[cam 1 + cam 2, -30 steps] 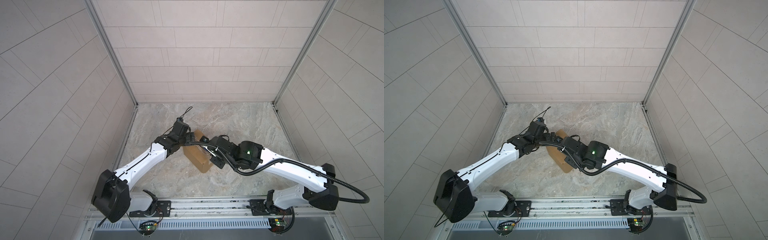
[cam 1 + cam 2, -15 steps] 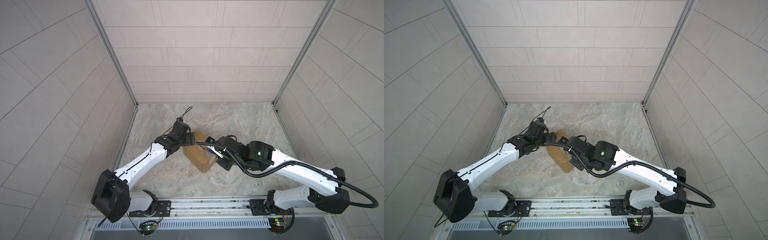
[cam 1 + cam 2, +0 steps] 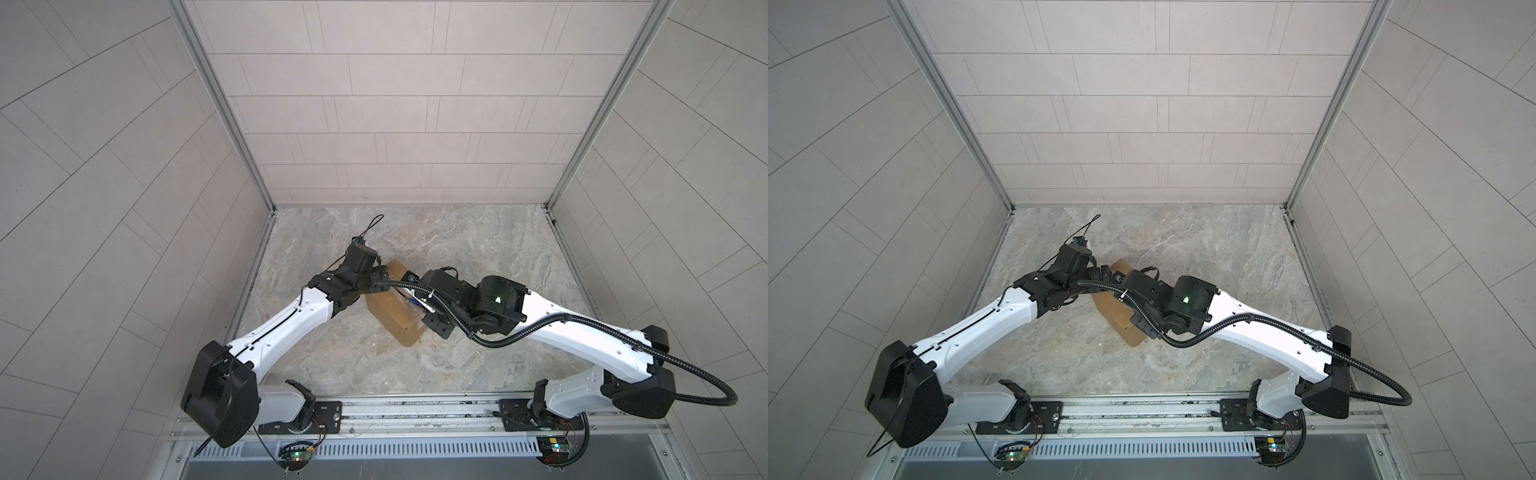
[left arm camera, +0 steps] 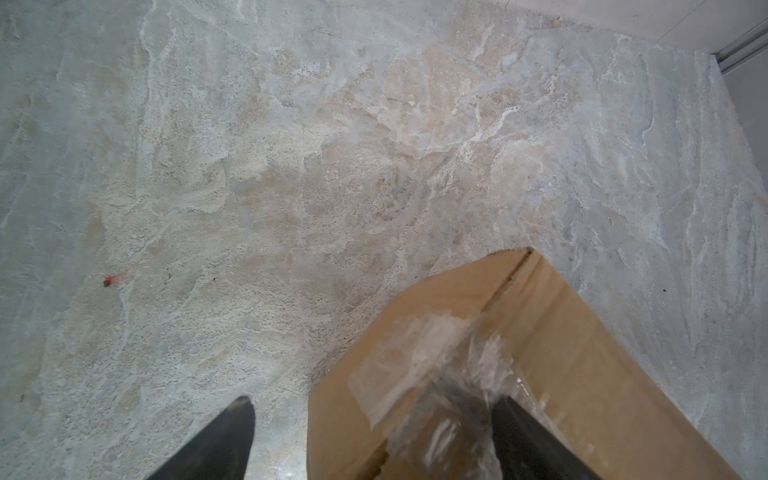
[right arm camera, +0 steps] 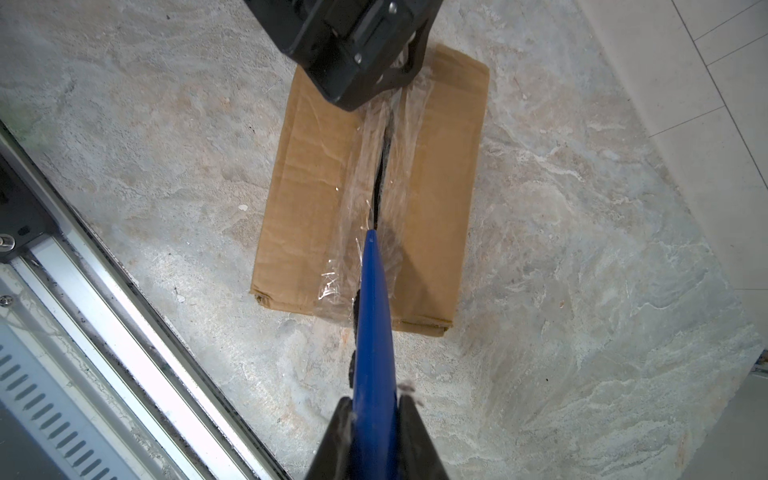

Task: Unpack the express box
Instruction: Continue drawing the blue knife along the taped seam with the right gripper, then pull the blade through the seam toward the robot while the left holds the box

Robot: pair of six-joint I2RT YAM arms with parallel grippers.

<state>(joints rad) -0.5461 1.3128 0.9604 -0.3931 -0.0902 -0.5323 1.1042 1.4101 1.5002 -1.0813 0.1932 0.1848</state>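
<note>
The express box [image 3: 392,318] [image 3: 1115,313], a small brown carton, lies on the marble floor with clear tape along its top seam [image 5: 399,137]. My right gripper [image 5: 375,401] [image 3: 415,300] is shut on a blue cutter [image 5: 372,316]. The cutter's tip rests on the taped seam, and beyond the tip the seam shows as a dark slit. My left gripper [image 4: 372,400] [image 3: 380,276] stands open over the box's far end. One of its fingers [image 4: 523,436] is on the crumpled tape and the other finger [image 4: 228,436] is over the floor beside the box [image 4: 561,353].
A metal rail [image 5: 104,291] [image 3: 415,409] carrying both arm bases runs along the near edge of the floor. Tiled walls [image 3: 395,124] close in the back and both sides. A small red speck [image 4: 110,280] lies on the floor.
The right arm shifted a little to the right at the box and has come back, still holding the cutter. The left arm and the box have not moved.
</note>
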